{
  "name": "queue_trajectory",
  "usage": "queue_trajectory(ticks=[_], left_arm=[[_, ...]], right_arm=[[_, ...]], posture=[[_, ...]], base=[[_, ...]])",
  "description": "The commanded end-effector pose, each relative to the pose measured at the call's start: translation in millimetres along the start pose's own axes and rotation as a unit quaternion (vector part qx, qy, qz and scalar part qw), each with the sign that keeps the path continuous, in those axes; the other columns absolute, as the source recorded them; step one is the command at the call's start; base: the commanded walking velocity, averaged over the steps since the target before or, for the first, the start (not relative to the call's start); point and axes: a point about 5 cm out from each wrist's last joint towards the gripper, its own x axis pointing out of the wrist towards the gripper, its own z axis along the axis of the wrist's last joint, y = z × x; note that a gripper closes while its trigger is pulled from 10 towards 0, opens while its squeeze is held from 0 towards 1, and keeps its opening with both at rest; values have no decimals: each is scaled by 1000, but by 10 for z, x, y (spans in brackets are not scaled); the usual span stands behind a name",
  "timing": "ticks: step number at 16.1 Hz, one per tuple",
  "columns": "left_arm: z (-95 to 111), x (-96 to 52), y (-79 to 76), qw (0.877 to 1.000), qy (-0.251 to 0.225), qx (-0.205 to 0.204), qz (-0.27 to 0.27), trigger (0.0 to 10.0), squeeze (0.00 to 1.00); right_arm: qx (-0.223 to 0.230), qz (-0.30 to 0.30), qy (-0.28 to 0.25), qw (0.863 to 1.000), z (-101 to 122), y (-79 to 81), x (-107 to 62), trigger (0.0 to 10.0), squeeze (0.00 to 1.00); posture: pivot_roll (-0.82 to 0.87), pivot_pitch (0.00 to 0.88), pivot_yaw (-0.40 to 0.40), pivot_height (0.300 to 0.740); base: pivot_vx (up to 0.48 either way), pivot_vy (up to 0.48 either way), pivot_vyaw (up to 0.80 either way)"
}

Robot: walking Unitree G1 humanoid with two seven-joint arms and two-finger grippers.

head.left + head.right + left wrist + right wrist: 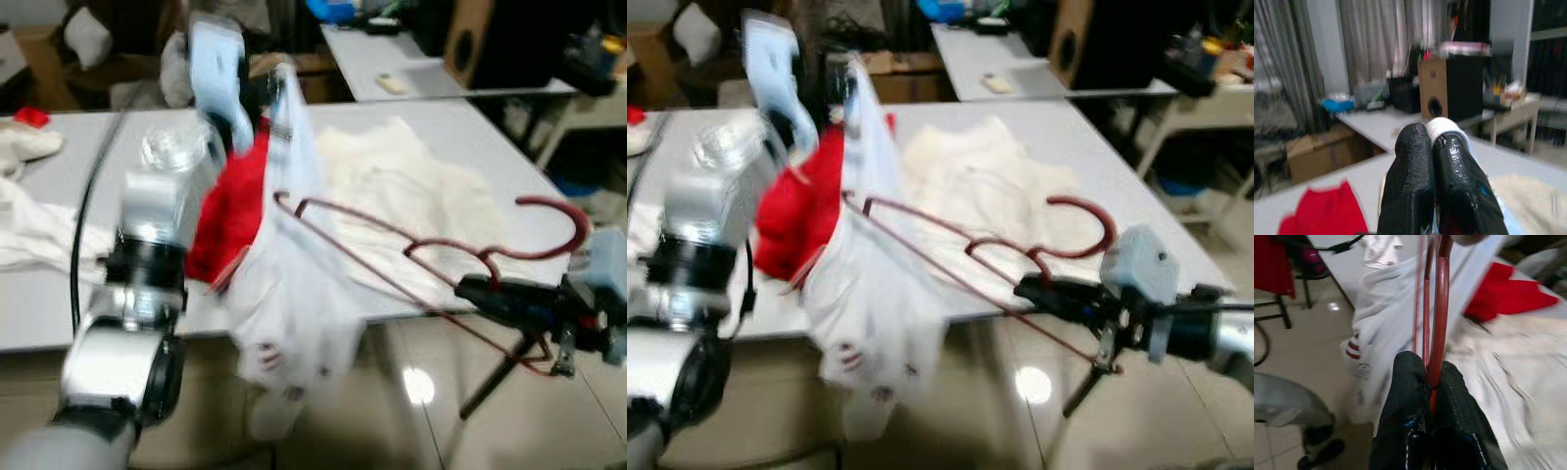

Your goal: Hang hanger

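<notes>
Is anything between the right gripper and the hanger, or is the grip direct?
Nothing visible stands between them. The right gripper is shut directly on the red hanger near its hook, while the left gripper pinches the white garment hanging behind the hanger's far end. No rail to hang it on can be made out.

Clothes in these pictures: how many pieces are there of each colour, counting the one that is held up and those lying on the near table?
White: 3, the garment held up by the left pincer, a cloth and a smaller piece at the table's left
Red: 2, a garment and a small piece
Cream: 1, spread garment
Total: 6
</notes>
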Motion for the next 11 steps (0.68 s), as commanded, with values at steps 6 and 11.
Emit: queue_trajectory(ticks=[6,11], left_arm=[[687,95,-102,992,-91,11,-88,10000,0],[1085,-78,-273,980,-123,9,-155,10000,0]], right_arm=[[-54,18,26,998,97,-107,248,10000,0],[-103,47,29,993,226,-299,441,10000,0]], posture=[[-118,0,13,740],[-96,0,-5,740]], base=[[371,0,0],[131,0,0]])
